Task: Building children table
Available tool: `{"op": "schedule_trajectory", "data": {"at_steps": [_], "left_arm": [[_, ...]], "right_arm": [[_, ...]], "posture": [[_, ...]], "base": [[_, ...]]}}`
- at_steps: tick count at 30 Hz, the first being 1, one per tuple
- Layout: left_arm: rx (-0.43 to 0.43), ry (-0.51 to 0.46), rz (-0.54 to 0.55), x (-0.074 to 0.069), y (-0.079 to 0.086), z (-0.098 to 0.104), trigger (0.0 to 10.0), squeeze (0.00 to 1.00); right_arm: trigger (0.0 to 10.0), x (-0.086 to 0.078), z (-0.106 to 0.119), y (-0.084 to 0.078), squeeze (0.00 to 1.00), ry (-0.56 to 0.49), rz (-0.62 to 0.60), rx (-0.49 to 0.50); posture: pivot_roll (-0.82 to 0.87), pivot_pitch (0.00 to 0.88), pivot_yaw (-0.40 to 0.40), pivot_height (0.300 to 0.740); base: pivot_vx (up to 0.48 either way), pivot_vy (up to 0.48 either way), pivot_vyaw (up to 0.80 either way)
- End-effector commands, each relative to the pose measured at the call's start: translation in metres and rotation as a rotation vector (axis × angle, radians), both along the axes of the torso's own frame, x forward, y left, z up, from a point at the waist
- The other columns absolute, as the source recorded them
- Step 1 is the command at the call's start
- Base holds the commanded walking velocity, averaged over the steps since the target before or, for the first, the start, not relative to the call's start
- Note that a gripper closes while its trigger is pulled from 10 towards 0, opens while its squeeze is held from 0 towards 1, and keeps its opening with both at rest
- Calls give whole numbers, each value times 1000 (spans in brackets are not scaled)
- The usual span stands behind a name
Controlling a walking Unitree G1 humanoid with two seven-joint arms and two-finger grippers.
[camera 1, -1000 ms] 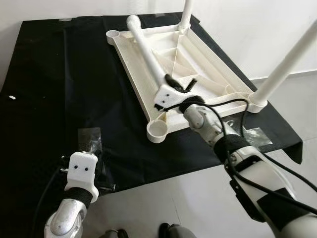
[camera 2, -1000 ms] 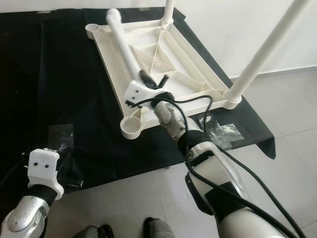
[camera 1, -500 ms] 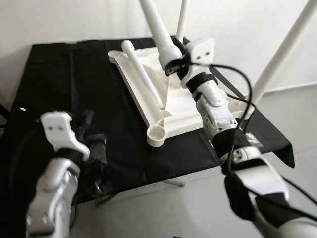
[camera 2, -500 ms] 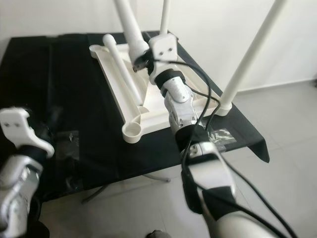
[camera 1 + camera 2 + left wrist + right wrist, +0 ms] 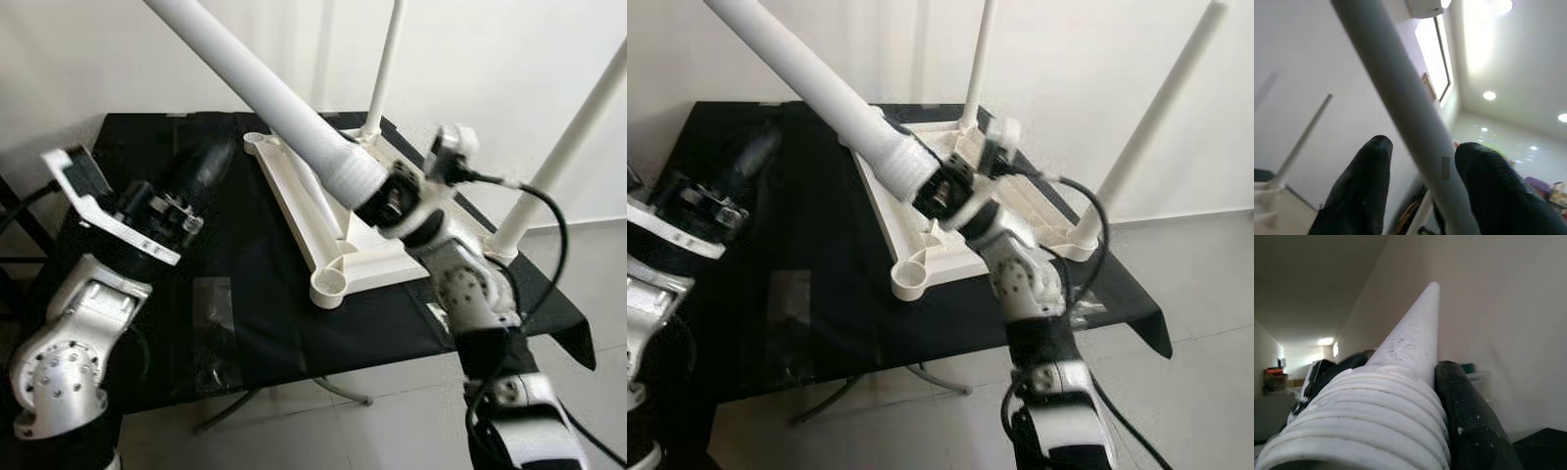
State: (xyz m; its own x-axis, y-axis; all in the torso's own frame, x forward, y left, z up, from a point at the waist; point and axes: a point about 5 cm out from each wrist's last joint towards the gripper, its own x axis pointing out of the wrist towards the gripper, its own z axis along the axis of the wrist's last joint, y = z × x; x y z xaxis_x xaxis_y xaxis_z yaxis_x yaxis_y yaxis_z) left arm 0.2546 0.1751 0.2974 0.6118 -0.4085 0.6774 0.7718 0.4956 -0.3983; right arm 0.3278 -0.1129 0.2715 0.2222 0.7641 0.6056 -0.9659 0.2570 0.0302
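You are clamping the right gripper (image 5: 392,199) on the rigid, light table leg's (image 5: 257,88) threaded end, the left gripper (image 5: 1420,196) gaping.

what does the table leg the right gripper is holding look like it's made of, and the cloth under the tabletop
The table leg, held by the right gripper, looks like matte white moulded plastic: uniform colour and ridged threads at its end. The black cloth under the upturned tabletop seems a thin woven fabric, creased and draping at the edges.
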Motion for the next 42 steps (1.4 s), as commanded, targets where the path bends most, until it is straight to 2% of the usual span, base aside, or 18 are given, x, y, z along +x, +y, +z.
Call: {"op": "schedule_trajectory", "data": {"at_steps": [1, 3, 7, 12, 18, 19, 24, 25, 34, 42], "left_arm": [[-31, -22, -109, -5, -1, 3, 10000, 1000], [-31, -22, -109, -5, -1, 3, 10000, 1000], [-132, -26, -199, -6, -1, 7, 10000, 1000], [-173, -5, -251, -8, -4, 8, 10000, 1000], [-221, 29, -260, -5, -1, 7, 10000, 1000], [-260, 34, -269, -4, 2, 8, 10000, 0], [-325, 33, -285, -4, 8, 12, 10000, 0], [-335, 26, -287, -5, 9, 13, 0, 0], [-350, -16, -327, -8, 9, 18, 0, 0], [-298, -6, -367, -11, 7, 18, 0, 0]], "right_arm": [[10000, -14, 2, -5, 0, -20, 75, 3], [10000, -14, 2, -5, 0, -20, 75, 3], [10000, -34, -7, 0, 0, -31, 211, -58], [10000, -40, -11, 4, 0, -34, 266, -89], [10000, -41, -16, 6, 0, -29, 278, -114], [10000, -42, -19, 8, 0, -23, 280, -131], [10000, -45, -27, 11, 0, -10, 277, -171], [10000, -45, -28, 12, 0, -7, 277, -178], [10000, -47, -32, 17, 0, -1, 283, -197], [10000, -42, -33, 14, 0, -5, 249, -220]], "posture": [[-233, 0, -47, 740], [-233, 0, -47, 740], [-231, 0, -48, 740], [-227, 0, -51, 740], [-221, 0, -52, 740], [-220, 0, -53, 740], [-223, 0, -54, 740], [-223, 0, -54, 740], [-221, 0, -53, 740], [-221, 0, -48, 740]], "base": [[0, 0, 0], [0, 0, 0], [0, 0, 0], [0, 0, 0], [0, 0, 0], [0, 0, 0], [0, 0, 0], [0, 0, 0], [0, 0, 0], [0, 0, 0]]}}
